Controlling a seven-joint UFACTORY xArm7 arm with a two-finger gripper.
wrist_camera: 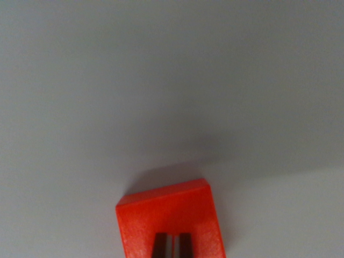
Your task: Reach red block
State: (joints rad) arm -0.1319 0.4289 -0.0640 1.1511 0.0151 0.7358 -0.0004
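Observation:
A red block [166, 215] lies on a pale grey surface at the bottom middle of the wrist view, its lower part cut off by the frame edge. Two dark fingertips [159, 245] of my gripper [172, 246] poke in from the bottom edge, directly over the block's top face. The fingers stand almost together, with only a thin light sliver between them and nothing held. Whether the tips touch the block's surface cannot be told. The block casts a soft shadow toward the upper right.
The plain grey surface [172, 80] fills the remainder of the view, darker toward the top. No other object shows.

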